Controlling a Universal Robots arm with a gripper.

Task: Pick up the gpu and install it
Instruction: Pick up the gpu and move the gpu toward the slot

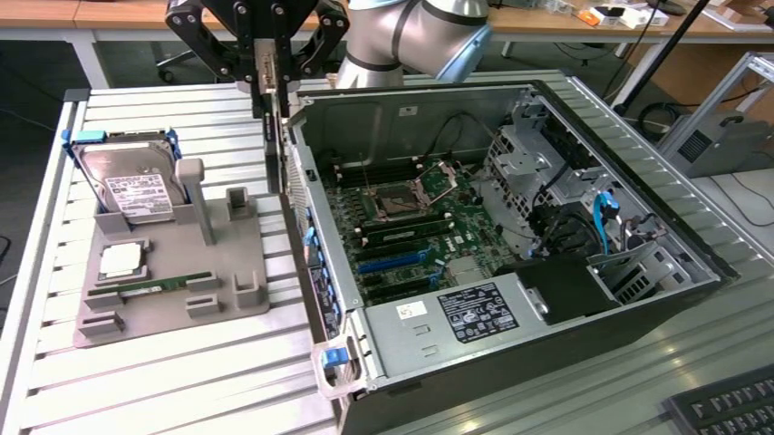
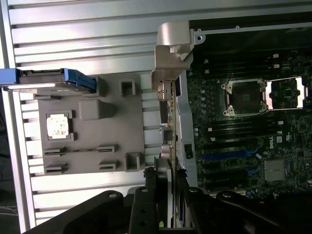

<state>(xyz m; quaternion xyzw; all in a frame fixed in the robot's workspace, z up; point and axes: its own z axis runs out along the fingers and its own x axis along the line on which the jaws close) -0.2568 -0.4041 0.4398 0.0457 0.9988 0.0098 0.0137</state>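
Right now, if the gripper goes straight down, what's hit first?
The graphics card in the gripper would likely meet the case wall first, or the table just beside it; depth unclear.

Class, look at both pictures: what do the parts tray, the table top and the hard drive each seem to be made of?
Parts tray: matt grey plastic, probably printed; dull, uniform, with blocky posts.
Table top: likely aluminium; pale ribbed slats with a soft sheen.
Hard drive: bare silver metal casing, white paper label, blue plastic side rails.

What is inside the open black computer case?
A green motherboard with open processor socket, a labelled grey power supply, a metal drive cage. Anything beneath that supply is hidden.
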